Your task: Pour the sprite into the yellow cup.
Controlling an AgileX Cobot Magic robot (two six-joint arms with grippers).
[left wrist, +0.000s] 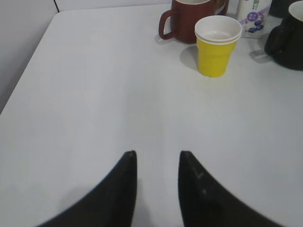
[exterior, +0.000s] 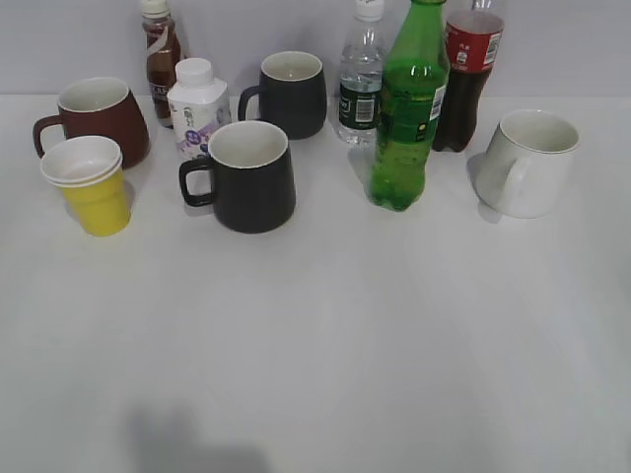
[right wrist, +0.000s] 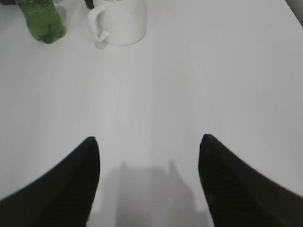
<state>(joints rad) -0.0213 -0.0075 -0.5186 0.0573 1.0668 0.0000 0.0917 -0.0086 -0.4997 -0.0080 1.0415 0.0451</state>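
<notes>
The sprite (exterior: 406, 108), a tall green bottle, stands upright right of centre at the back; its base shows at the top left of the right wrist view (right wrist: 41, 21). The yellow cup (exterior: 92, 187), with a white rim, stands at the left in front of a red-brown mug; it also shows in the left wrist view (left wrist: 217, 46). My left gripper (left wrist: 157, 153) is open and empty above bare table, well short of the cup. My right gripper (right wrist: 147, 139) is open wide and empty, well short of the bottle. Neither gripper shows in the exterior view.
A red-brown mug (exterior: 99, 116), two dark mugs (exterior: 246, 177) (exterior: 291, 94), a white mug (exterior: 527, 163), a small white milk bottle (exterior: 197, 108), a brown drink bottle (exterior: 161, 54), a clear water bottle (exterior: 360, 84) and a cola bottle (exterior: 465, 74) stand along the back of the white table (exterior: 315, 345).
</notes>
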